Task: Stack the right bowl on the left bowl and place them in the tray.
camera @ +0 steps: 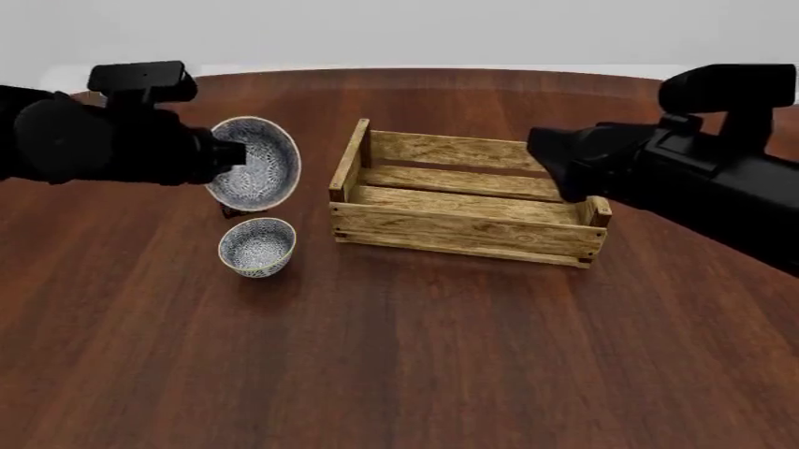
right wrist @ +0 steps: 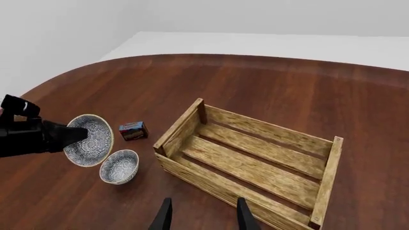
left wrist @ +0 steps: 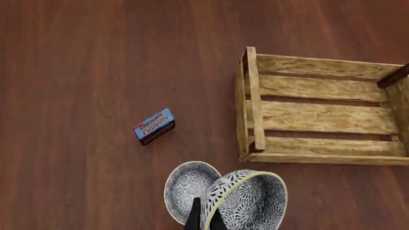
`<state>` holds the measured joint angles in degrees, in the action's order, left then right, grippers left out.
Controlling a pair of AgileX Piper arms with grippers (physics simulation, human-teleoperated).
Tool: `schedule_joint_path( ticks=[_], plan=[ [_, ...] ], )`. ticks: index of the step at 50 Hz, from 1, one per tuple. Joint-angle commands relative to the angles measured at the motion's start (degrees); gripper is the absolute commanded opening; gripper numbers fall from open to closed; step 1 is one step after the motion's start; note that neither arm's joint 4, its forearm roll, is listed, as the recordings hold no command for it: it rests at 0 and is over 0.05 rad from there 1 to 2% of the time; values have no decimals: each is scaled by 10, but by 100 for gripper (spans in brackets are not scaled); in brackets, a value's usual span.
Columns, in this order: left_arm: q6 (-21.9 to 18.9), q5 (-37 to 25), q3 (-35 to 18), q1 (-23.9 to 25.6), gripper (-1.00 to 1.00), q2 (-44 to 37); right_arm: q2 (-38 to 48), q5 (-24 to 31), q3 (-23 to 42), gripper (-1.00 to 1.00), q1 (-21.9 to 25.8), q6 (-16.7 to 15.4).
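My left gripper (left wrist: 206, 219) is shut on the rim of one patterned bowl (left wrist: 250, 200) and holds it tilted in the air, left of the tray. In the front view this held bowl (camera: 256, 161) hangs above and a little behind the other bowl (camera: 257, 246), which stands upright on the table. The standing bowl also shows in the left wrist view (left wrist: 187, 184). The wooden slatted tray (camera: 465, 236) stands mid-table with nothing in it. My right gripper (right wrist: 203, 218) is open and empty, high above the tray's (right wrist: 191, 172) near side.
A small blue-and-red pudding box (left wrist: 154, 126) lies on the table beyond the bowls, left of the tray; it also shows in the right wrist view (right wrist: 133, 130). The right arm (camera: 680, 173) hovers over the tray's right end.
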<state>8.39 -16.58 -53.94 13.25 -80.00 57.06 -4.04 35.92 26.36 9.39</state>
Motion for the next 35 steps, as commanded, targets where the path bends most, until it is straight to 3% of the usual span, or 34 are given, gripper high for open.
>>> schedule_joint_path(
  ticks=[1, 35],
  plan=[
    [1, 21, 19, -16, -100, -18, 3, -2, 0, 100, 0, 1],
    [10, 38, 28, -20, -100, -33, 10, -6, 0, 100, -1, -1]
  ],
)
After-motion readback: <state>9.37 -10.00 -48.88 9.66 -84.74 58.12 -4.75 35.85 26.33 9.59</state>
